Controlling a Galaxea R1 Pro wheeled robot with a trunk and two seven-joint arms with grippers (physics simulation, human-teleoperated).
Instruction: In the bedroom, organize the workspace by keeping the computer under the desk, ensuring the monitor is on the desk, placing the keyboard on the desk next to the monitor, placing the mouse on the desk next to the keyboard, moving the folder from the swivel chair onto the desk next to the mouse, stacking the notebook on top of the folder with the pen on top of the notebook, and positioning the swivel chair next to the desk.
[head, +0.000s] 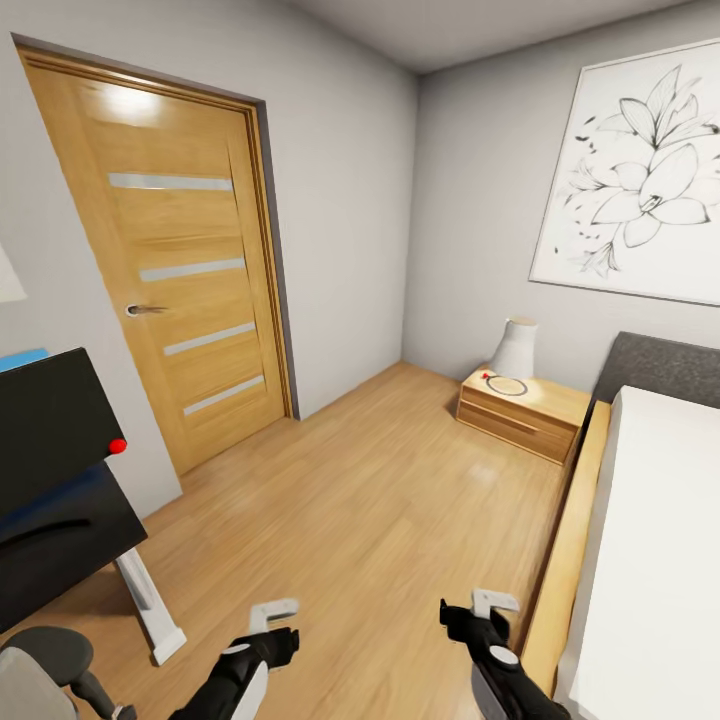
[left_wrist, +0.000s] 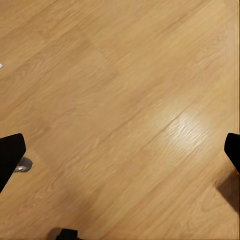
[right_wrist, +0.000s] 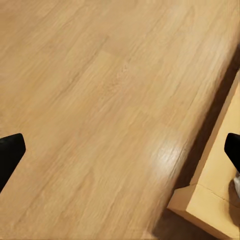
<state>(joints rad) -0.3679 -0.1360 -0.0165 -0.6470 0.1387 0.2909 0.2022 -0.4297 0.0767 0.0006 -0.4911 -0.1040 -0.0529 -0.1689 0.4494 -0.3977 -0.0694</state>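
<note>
At the left edge of the head view stands the black desk (head: 70, 525) with a glossy top and a white leg (head: 150, 600). A black flat panel with a red dot, likely the monitor (head: 50, 425), rises above it. Part of the grey swivel chair (head: 30, 680) shows in the bottom left corner. My left gripper (head: 275, 628) and right gripper (head: 475, 612) hang low over the wood floor, both open and empty. In the wrist views, the left gripper (left_wrist: 120, 155) and right gripper (right_wrist: 120, 152) have their dark fingertips far apart above bare planks.
A closed wooden door (head: 175, 270) is ahead on the left. A low wooden nightstand (head: 520, 410) with a white lamp (head: 515, 348) stands in the far corner. The bed (head: 640, 560) with its wooden frame (right_wrist: 210, 200) runs along the right. A chair caster (left_wrist: 22, 164) is near my left gripper.
</note>
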